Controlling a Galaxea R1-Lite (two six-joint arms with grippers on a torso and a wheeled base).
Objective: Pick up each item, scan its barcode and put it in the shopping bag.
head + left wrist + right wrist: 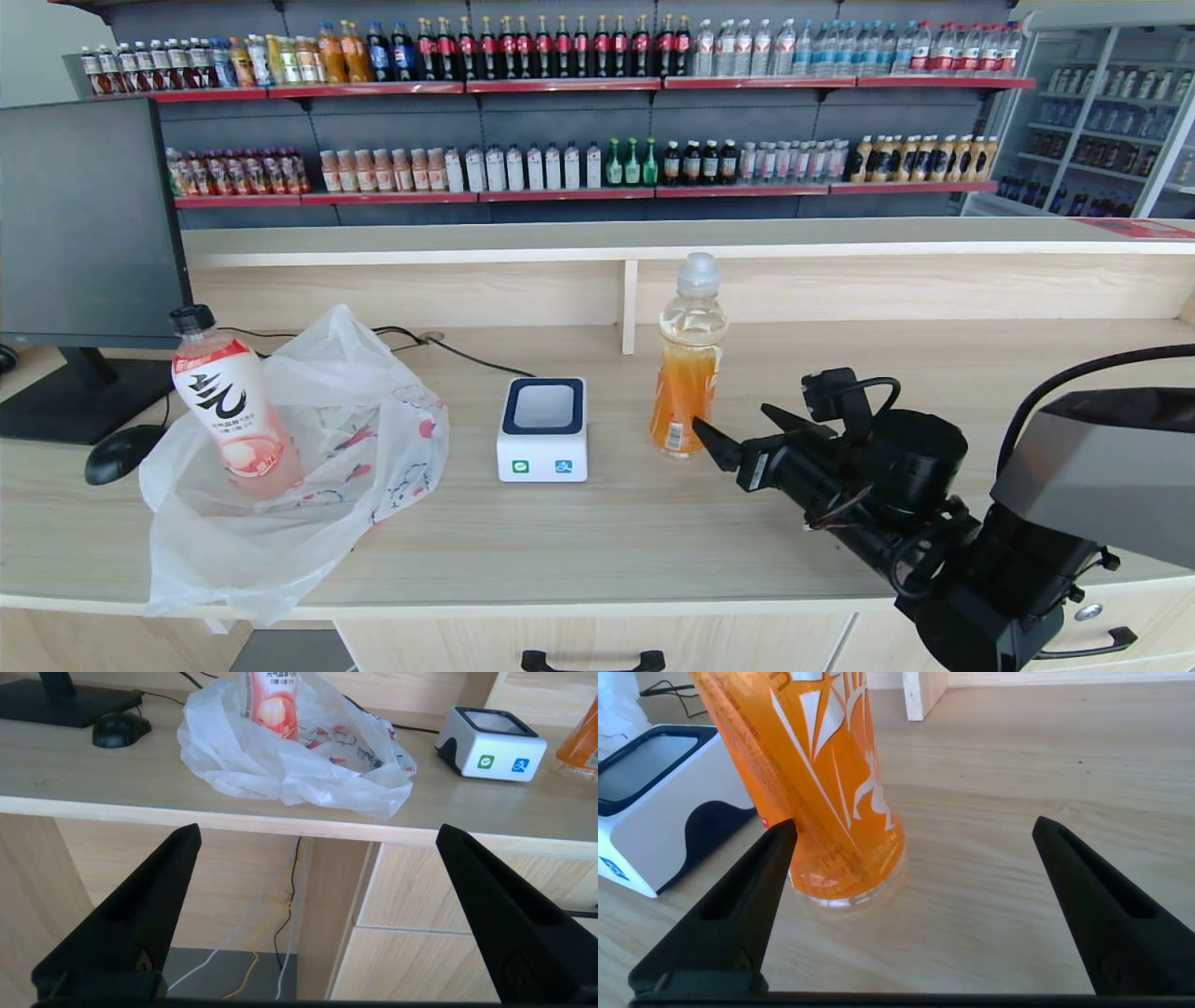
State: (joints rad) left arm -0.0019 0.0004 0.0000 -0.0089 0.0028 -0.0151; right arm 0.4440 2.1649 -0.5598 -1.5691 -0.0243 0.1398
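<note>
1. My right gripper [738, 427] hangs low over the counter [653, 532], to the right of the scanner [542, 429]. Its jaws are spread wide and hold nothing.
2. The orange bottle [688, 359] stands upright just right of the scanner. In my right wrist view it [817, 784] sits ahead of one finger [719, 915] rather than centred in the gap.
3. A wide strip of wood lies between the scanner and the counter's front edge.
4. Left of the scanner, near it, the shopping bag [308, 467] lies with its mouth open. The pink bottle [233, 401] stands inside, and the plastic droops over the front edge.
5. My left gripper [318, 831] sits in front of that edge, a little higher than the counter top, its jaws wide apart and empty.
6. Beyond the bag from the scanner sit a mouse [121, 453] and a monitor [84, 224].
</note>
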